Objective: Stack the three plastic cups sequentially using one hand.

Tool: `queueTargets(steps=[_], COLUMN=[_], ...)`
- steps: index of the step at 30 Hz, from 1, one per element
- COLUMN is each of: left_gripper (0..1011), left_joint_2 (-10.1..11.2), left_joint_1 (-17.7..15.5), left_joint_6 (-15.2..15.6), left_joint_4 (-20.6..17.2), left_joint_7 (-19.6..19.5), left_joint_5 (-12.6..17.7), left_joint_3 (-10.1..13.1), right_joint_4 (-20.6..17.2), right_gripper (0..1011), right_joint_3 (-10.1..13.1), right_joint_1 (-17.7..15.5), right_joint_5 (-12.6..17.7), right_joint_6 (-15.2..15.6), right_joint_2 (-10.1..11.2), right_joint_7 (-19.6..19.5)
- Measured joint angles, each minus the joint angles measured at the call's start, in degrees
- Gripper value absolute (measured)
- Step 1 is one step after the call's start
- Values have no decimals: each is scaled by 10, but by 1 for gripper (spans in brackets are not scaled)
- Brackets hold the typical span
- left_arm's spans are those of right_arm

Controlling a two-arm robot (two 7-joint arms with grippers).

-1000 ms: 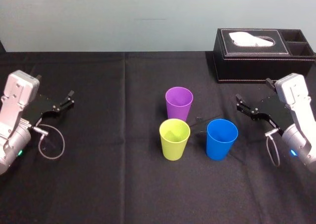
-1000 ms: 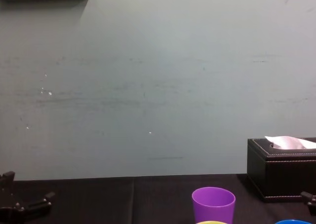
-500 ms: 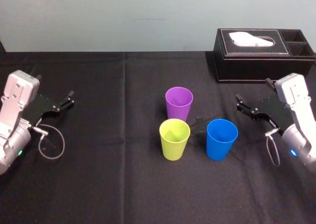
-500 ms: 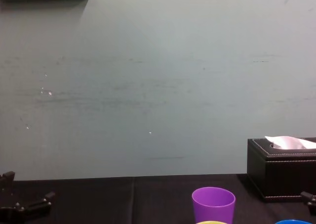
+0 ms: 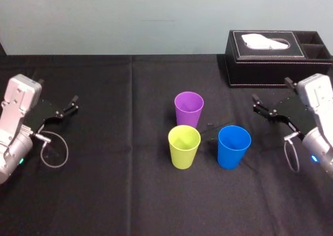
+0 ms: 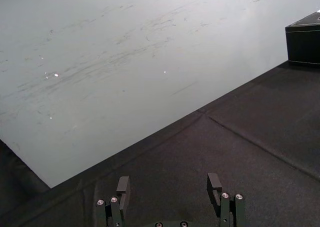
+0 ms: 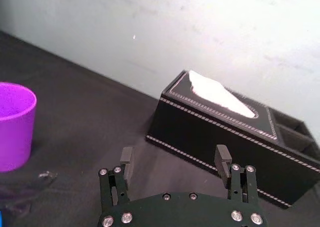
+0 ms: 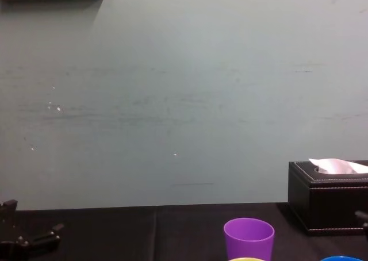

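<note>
The left gripper [image 5: 72, 105] rests far left, jaws apart. Mid-table stand the yellow-green tapered plastic cup [image 5: 183, 146], the purple tapered plastic cup [image 5: 188, 108] just behind it and the blue tapered plastic cup [image 5: 233, 146] beside it, all upright and apart. They look light, thin-walled and probably slippery, so pinch one across its rim wall. The right gripper [image 5: 258, 105] hangs near the blue one, jaws apart.

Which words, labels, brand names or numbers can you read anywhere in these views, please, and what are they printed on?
None: no word, number or sign can be read in any view.
On the purple cup, yellow-green cup and blue cup: nothing printed.
On the black tissue box: white stitching only, no lettering.
On the left claw and right claw, both open at the table's sides: screws only, no markings.
</note>
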Motion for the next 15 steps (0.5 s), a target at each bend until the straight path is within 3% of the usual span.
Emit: queueTargets(steps=[8, 15], left_gripper=[1011, 1011], left_joint_2=[0, 0], left_joint_1=[0, 0], left_joint_6=[0, 0], left_joint_4=[0, 0], left_joint_7=[0, 0], left_joint_5=[0, 0], left_joint_3=[0, 0], right_joint_4=[-49, -110], right_gripper=[1003, 1003], right_joint_3=[37, 70], right_joint_1=[-51, -136], right_joint_5=[24, 43], right_joint_6=[-7, 21], right_joint_2=[24, 73], right_joint_7=[12, 28])
